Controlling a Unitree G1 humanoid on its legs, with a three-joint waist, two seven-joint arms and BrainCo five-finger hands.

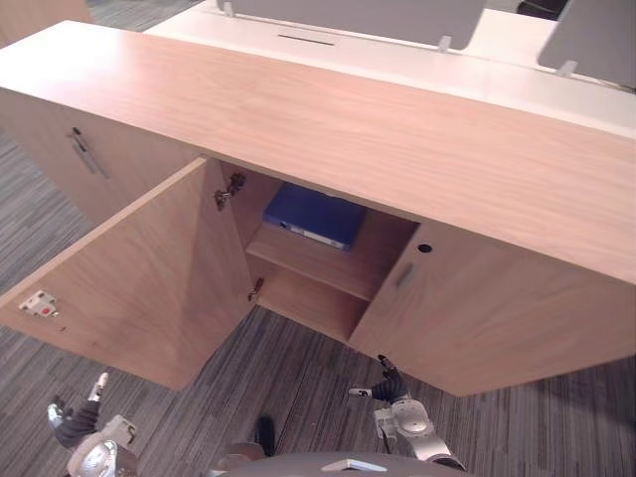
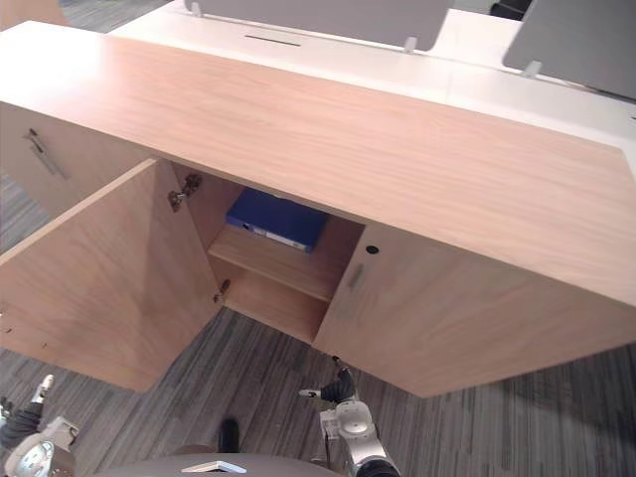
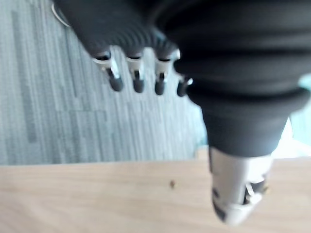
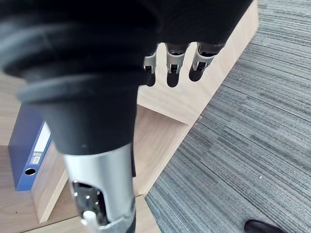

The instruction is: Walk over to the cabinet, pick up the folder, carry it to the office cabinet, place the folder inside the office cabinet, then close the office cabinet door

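The long wooden cabinet [image 1: 397,139] has its door [image 1: 149,268] swung wide open over the grey carpet [image 1: 298,378]. The blue folder [image 1: 316,215] lies flat on the upper shelf [image 1: 318,260] inside. Down in front, the left hand [image 1: 78,425] and right hand [image 1: 396,393] hang loose-fingered, holding nothing.

No words or numbers can be read. The blue folder [image 4: 20,145] has a white label [image 4: 42,141] on its spine, but the print on it is too small to make out.
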